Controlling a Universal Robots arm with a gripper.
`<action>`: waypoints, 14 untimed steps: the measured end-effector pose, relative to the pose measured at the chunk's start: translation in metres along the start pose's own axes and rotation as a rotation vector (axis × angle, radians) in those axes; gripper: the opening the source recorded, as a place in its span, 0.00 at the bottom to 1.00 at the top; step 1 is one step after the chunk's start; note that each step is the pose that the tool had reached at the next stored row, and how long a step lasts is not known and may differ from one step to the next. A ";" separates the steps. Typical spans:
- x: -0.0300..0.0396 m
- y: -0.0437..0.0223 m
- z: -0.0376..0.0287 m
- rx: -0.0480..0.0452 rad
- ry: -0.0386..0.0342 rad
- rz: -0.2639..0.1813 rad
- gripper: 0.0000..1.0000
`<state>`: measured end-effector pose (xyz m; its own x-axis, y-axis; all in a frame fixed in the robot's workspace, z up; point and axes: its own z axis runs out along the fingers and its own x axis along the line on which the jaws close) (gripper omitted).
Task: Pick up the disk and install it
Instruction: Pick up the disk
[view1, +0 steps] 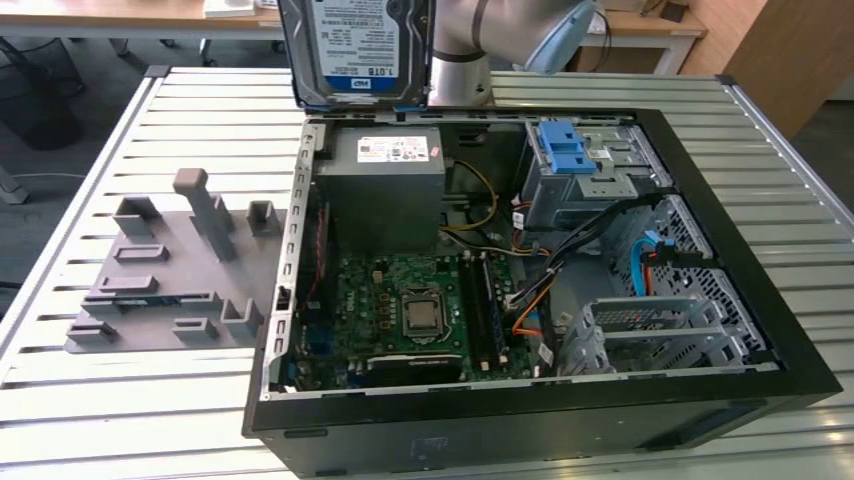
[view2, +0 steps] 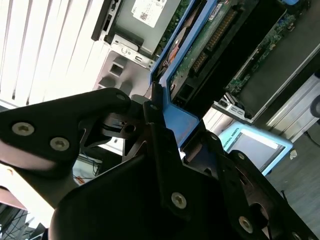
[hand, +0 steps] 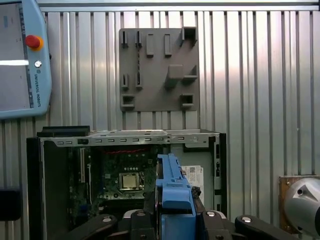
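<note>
The disk (view1: 358, 50) hangs upright above the far edge of the open computer case (view1: 534, 425), its white-and-blue label facing the exterior camera. My gripper (hand: 173, 216) is shut on it. In the first wrist view the disk's blue frame (hand: 172, 185) stands edge-on between the black fingers (hand: 220, 220), with the case interior below it. In the second wrist view the gripper (view2: 167, 127) clamps the blue frame, and the disk's circuit-board side (view2: 200, 50) extends away from it.
Inside the case are a grey power-supply box (view1: 387, 190), a motherboard (view1: 414, 310) and a metal drive cage with a blue latch (view1: 574, 150). A grey fixture plate (view1: 160, 280) lies on the slatted table at the exterior view's left. A teach pendant (hand: 20, 60) shows at the first wrist view's upper left.
</note>
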<state>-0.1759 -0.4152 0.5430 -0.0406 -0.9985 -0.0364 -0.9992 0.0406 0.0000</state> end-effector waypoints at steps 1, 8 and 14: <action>0.0007 -0.0011 0.0000 0.0000 0.0001 0.000 0.36; 0.0057 -0.0095 -0.0002 0.0001 0.0009 0.002 0.36; 0.0094 -0.0160 -0.0003 0.0002 0.0016 0.003 0.36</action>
<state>-0.1603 -0.4253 0.5430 -0.0434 -0.9985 -0.0347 -0.9991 0.0434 -0.0001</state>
